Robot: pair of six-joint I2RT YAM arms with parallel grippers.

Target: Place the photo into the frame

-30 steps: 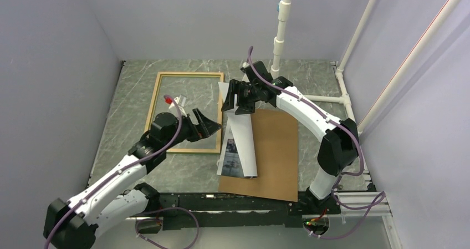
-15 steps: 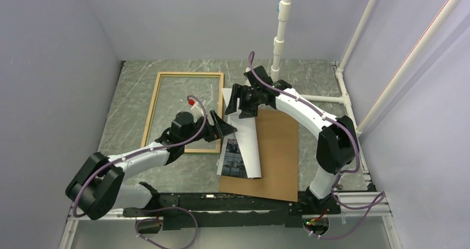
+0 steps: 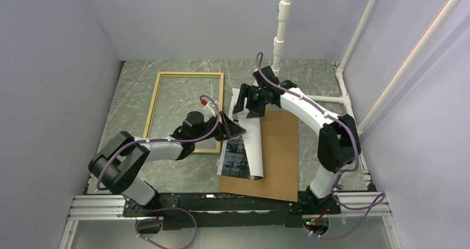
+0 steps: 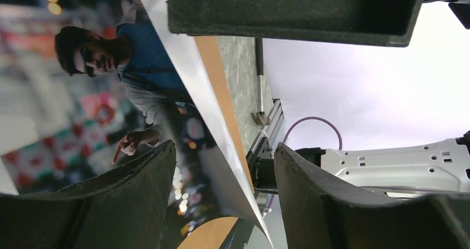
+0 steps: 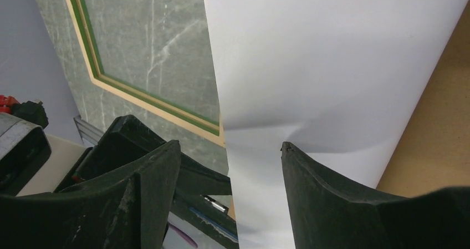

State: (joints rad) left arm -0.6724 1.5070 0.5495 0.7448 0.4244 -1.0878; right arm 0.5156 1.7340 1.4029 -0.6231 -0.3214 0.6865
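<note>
The table is walled at 9, 12 and 3 o'clock, and a white pipe stands at its far edge near 1 o'clock. Bare marble shows in a strip along the far edge, in a wider strip at 9 o'clock of the frame, and through the frame itself.

The board lies flat at 5 o'clock of the table's middle, its near edge reaching the table's front. The frame lies flat at 10 o'clock, wood face up. The photo sits between them on the board's left part. It is curled, white back up, with print showing at its near left. Its left edge runs just beside the frame's right rail.

The left arm lies low, reaching toward 2 o'clock across the frame's near rail. The left gripper has its fingers apart, with the photo's left edge passing between them.

The right arm rises at 5 o'clock, bends and reaches toward 10 o'clock. The right gripper stands over the photo's far end with its fingers spread above the white back. I cannot tell whether the tips touch the sheet.
</note>
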